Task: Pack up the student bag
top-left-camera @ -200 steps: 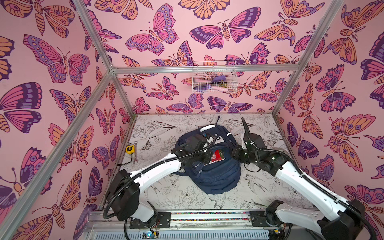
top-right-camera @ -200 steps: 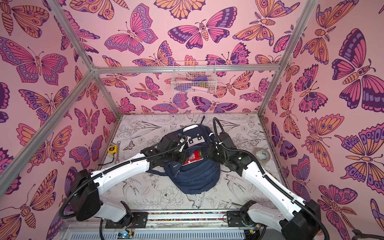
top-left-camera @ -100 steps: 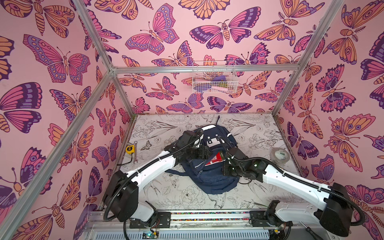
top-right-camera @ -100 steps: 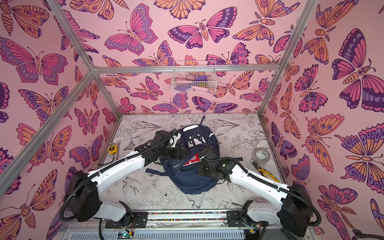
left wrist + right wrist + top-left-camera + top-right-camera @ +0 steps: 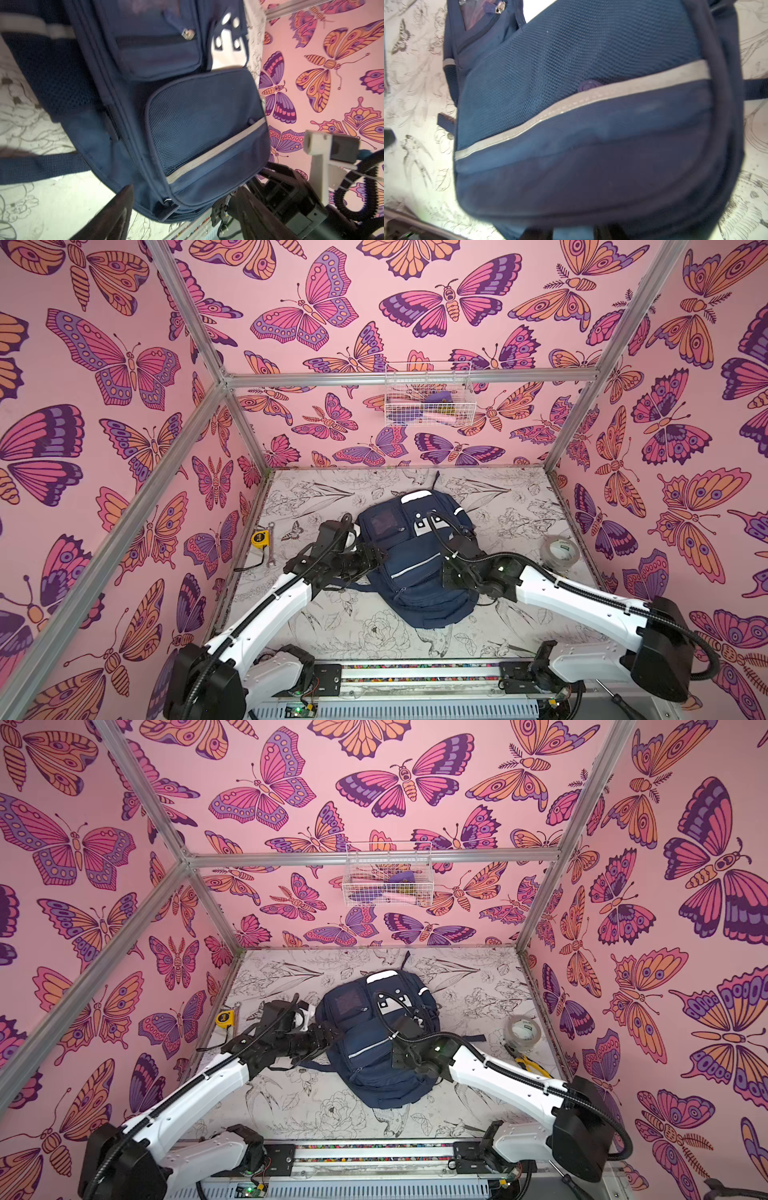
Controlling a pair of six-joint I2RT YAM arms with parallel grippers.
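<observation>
Large navy blue fabric backpack point(image 5: 409, 560) point(image 5: 368, 1052) lies front-up mid-table on the white floral-print table cover point(image 5: 332, 626), top end toward the back wall. A pale stripe runs across its mesh front pocket, and a strap trails off its left side.

Left gripper point(image 5: 371, 559) point(image 5: 328, 1038) sits low at the bag's left edge. Its fingers point(image 5: 116, 212) stand wide apart in the left wrist view, with nothing clamped between them.

Right gripper point(image 5: 448, 573) point(image 5: 397, 1058) is over the bag's right side, close above the fabric. Its wrist view is filled by the pocket, so open or shut cannot be told.

- Yellow tape measure point(image 5: 260, 538): near the left wall.
- Roll of clear tape point(image 5: 560, 551): near the right wall.
- White wire basket point(image 5: 428, 398): hangs on the back rail.
</observation>
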